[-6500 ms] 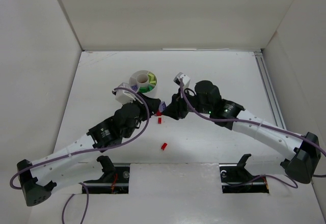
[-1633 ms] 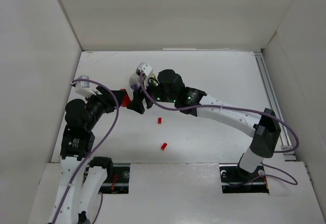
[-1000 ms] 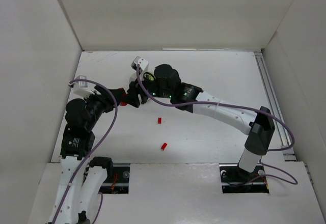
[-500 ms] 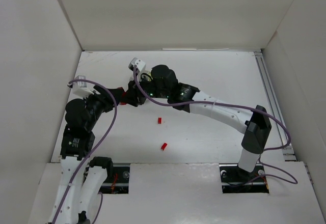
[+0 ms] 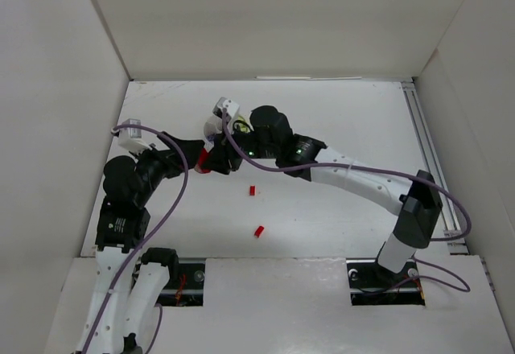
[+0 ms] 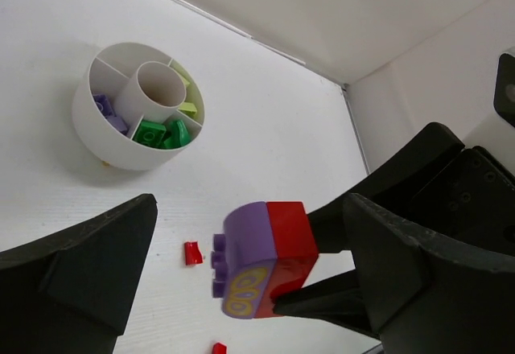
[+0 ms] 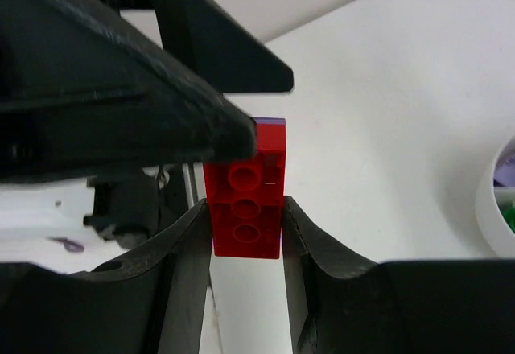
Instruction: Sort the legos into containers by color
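Observation:
A red lego [image 7: 245, 179] joined to a lavender lego [image 6: 245, 237] hangs in the air, and my right gripper [image 7: 245, 207] is shut on the red half. My left gripper [image 6: 249, 213] stands wide open around the pair, fingers apart from it. In the top view both grippers meet left of centre, right gripper [image 5: 212, 159] with the red lego [image 5: 202, 162] and left gripper [image 5: 188, 153] beside it. The round white tub of containers [image 6: 96, 133] holds lavender, green and pale yellow legos. My right arm hides most of it from above.
Two small red legos [image 5: 252, 190] [image 5: 259, 230] lie on the white table nearer the bases, also seen in the left wrist view as red legos [image 6: 193, 253] [image 6: 219, 348]. White walls close in the table on three sides.
My left gripper has opened and let go of the joined red and lavender pair. My right gripper has shut on the red half and carried it slightly right and nearer.

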Controlling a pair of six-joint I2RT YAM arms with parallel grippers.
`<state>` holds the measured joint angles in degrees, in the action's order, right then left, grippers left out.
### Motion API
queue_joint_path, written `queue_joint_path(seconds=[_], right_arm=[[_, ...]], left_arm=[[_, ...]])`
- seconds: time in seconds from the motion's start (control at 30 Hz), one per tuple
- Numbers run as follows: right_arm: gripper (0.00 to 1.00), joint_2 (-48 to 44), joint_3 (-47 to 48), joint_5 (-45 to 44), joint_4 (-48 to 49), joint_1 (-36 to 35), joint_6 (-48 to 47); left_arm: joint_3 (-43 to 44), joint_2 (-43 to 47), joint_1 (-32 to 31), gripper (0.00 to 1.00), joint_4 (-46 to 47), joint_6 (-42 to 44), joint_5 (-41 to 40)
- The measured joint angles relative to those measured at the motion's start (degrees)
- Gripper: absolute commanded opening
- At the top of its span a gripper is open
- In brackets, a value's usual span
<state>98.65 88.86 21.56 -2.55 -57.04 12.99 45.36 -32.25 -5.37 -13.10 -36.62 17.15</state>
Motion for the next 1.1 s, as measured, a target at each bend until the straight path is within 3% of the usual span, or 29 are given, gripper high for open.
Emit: queue_joint_path(seconds=[0.2,0.37,0.57,0.93,1.07,1.1], right_arm=[[0.10,-8.3,-8.7,10.1,0.0,7.3,-0.6],[0.10,-11.6,-13.0,25.0,2.5,15.6,0.0],[0.10,-12.9,-13.4,39.1,3.6,15.8,0.3],[0.10,-14.3,-11.7,44.0,5.2,12.3,0.8],[0.10,-12.5,-9.8,43.8,5.8,11.2,1.2],[0.10,-12.1,-9.5,43.7,6.0,11.1,1.2]], left_arm=[[-0.2,0.8,0.1,1.00,1.5,3.0,7.1],[-5.3,2.9,0.1,1.00,12.0,4.6,24.2],[-11.3,5.6,0.1,1.00,24.5,1.3,38.7],[-11.3,5.4,0.1,0.91,31.6,-1.0,43.1],[-11.3,5.2,0.1,0.80,31.8,-1.4,43.4],[-11.3,5.2,0.1,0.71,31.8,-1.5,43.5]])
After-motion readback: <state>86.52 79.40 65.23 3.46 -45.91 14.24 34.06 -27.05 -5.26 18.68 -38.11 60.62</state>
